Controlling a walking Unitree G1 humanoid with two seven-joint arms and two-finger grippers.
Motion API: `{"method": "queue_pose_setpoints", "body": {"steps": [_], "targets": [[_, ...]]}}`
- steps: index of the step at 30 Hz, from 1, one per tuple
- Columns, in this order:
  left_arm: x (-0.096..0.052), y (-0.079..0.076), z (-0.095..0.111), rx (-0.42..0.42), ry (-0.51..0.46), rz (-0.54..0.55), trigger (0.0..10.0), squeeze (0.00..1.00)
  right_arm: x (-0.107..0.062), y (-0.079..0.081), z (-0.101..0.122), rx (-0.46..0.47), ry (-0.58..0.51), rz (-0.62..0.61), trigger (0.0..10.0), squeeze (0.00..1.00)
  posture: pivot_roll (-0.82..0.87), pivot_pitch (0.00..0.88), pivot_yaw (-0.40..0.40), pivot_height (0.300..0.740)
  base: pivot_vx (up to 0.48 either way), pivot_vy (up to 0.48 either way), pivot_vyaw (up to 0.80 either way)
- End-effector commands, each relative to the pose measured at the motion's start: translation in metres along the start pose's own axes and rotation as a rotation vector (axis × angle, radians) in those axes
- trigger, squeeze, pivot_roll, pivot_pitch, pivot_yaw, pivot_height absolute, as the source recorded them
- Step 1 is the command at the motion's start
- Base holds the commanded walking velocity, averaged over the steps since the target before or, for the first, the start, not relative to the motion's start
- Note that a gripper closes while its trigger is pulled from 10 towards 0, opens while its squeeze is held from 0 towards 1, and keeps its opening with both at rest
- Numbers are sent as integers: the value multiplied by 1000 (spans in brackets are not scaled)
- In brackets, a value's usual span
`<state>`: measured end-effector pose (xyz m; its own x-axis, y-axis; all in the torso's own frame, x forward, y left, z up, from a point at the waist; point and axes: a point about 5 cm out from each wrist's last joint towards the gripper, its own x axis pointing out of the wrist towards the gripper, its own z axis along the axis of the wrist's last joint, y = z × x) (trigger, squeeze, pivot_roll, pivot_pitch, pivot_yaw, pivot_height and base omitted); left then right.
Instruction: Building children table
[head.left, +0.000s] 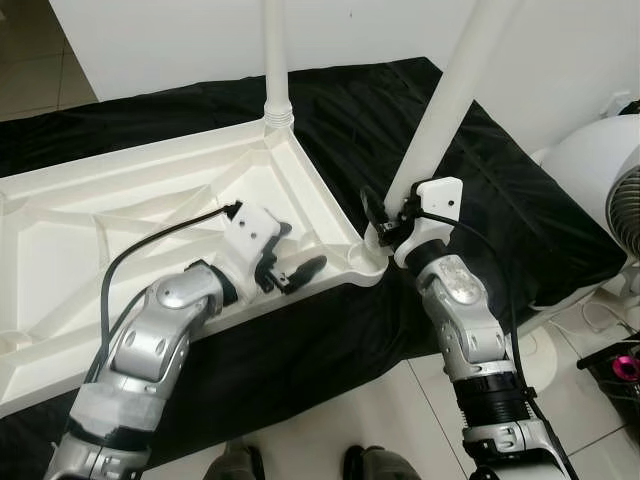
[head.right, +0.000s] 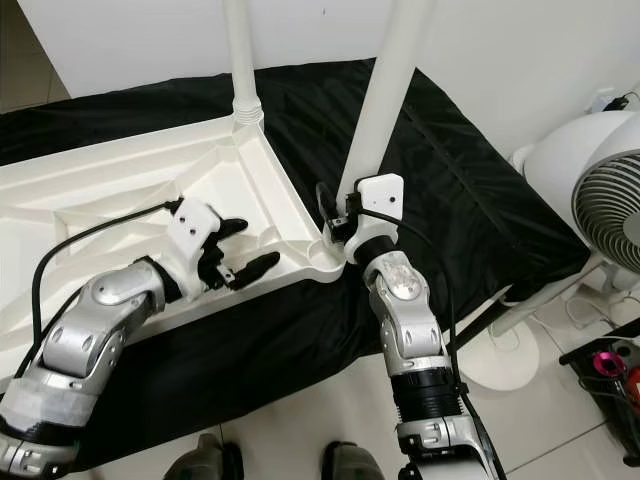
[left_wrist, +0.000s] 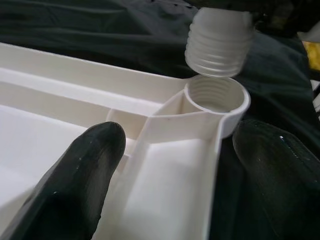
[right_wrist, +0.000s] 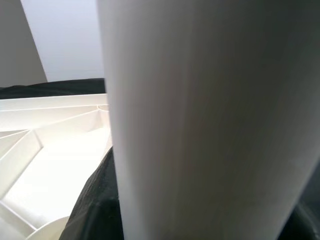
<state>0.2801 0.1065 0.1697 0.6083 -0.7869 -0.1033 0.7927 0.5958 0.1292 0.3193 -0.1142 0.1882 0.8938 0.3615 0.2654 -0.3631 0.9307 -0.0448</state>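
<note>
A white plastic tabletop (head.left: 120, 200) lies upside down on a black cloth (head.left: 480, 180). One white leg (head.left: 276, 60) stands screwed into its far corner. My right gripper (head.left: 390, 225) is shut on a second white leg (head.left: 450, 90), which tilts. In the left wrist view that leg's threaded end (left_wrist: 218, 45) hangs just above the near corner socket (left_wrist: 217, 97) without touching it. My left gripper (head.left: 298, 255) is open and straddles the tabletop's rim beside that socket, with one finger (left_wrist: 90, 165) inside the rim and the other outside.
A white fan (head.right: 600, 210) stands on the tiled floor at the right, close to my right arm. Behind the cloth is a white wall (head.left: 150, 40). A pink item (head.left: 625, 365) lies at the far right. My feet (head.left: 300, 465) stand at the cloth's near edge.
</note>
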Motion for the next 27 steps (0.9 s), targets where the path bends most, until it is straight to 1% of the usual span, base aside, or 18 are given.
{"method": "queue_pose_setpoints", "body": {"steps": [1, 4, 5, 6, 7, 8, 9, 11, 12, 15, 24, 27], "targets": [[-4, -9, 0, 2, 3, -66, 10000, 0, -2, 2, 1, 5, -16, 20, 10000, 0, -46, 97, -13, 740, 0, 0, 0], [-8, -17, -3, -15, 34, -100, 10000, 0, -4, 4, -2, 8, -3, 38, 10000, 0, -43, 95, -15, 740, 0, 0, 0], [-8, -18, -3, -43, 29, -102, 10000, 0, -5, 5, -7, 13, 15, 47, 10000, 0, -44, 87, -19, 740, 0, 0, 0], [-8, -18, -3, -43, 29, -102, 10000, 0, -5, 5, -7, 13, 15, 47, 10000, 0, -44, 87, -19, 740, 0, 0, 0], [-9, -20, -2, -64, 24, -103, 10000, 0, -6, 6, -11, 18, 27, 54, 10000, 0, -44, 87, -19, 740, 0, 0, 0], [-9, -22, -1, -65, 15, -110, 10000, 0, -7, 8, -17, 15, 52, 67, 10000, 0, -42, 80, -25, 740, 0, 0, 0], [-9, -22, -1, -65, 15, -110, 10000, 0, -7, 8, -17, 15, 52, 67, 10000, 0, -42, 80, -25, 740, 0, 0, 0], [-13, -28, -1, -39, 19, -160, 10000, 0, -13, 13, -34, 6, 116, 110, 10000, 0, -37, 78, -31, 740, 0, 0, 0], [-13, -28, -1, -39, 19, -160, 10000, 0, -13, 13, -34, 6, 116, 110, 10000, 0, -37, 78, -31, 740, 0, 0, 0], [-16, -30, 0, -39, 24, -174, 10000, 0, -16, 17, -47, -11, 162, 146, 10000, 0, -33, 71, -34, 740, 0, 0, 0], [-17, -30, 3, -69, 21, -170, 10000, 0, -19, 17, -54, -51, 175, 184, 10000, 0, -34, 67, -33, 740, 0, 0, 0], [-18, -32, 4, -75, 25, -180, 10000, 0, -22, 18, -57, -83, 162, 230, 10000, 0, -34, 69, -32, 740, 0, 0, 0]]}}
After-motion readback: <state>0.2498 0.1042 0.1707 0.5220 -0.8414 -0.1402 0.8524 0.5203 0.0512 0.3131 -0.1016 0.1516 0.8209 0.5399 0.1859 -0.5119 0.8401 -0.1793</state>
